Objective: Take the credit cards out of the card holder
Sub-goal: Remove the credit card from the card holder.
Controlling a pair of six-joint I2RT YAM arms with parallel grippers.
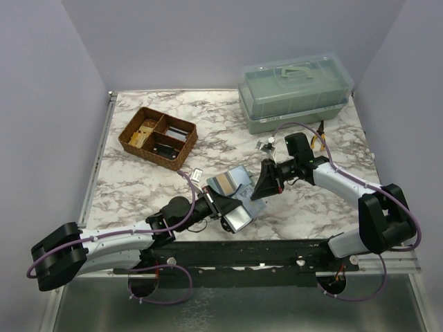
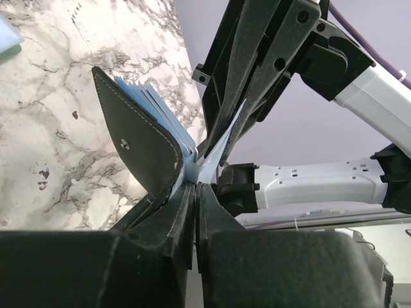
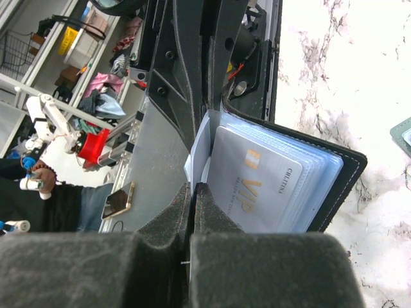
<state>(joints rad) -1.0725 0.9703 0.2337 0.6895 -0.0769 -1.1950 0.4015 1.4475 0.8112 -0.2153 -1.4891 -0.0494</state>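
1. Slightly to the front of the middle of the bench (image 1: pixel 138 181), the left gripper (image 2: pixel 196 189) reaches in from 7 o'clock. Its jaws are pressed together on the fold of the card holder (image 2: pixel 138 147), a grip that anchors the spine and lets the black covers fan open.
2. Just beyond, near the middle of the bench, the card holder is held up off the marble and splayed like a book. Its open edge faces 2 o'clock, which I judge is meant to offer the sleeves to the other arm.
3. Inside it the credit cards (image 3: pixel 257 186) sit stacked in clear sleeves. The front one shows gold "VIP" lettering, and none of these looks drawn out yet.
4. From 3 o'clock the right gripper (image 3: pixel 192 192) meets the holder's open side. Its jaws are closed on a pale card (image 3: pixel 199 153) at the edge of the stack, gripping only its margin, probably so it can slide straight out. I cannot tell whether this is a bare card or the sleeve itself.
5. The arms oppose each other, one bracing and one set to pull. That suits a thin card that could otherwise drag the whole holder along.
6. Farther back, a wicker tray (image 1: pixel 124 138) lies at 10 o'clock and a lidded green box (image 1: pixel 294 86) at 1 o'clock, both well apart from the work.
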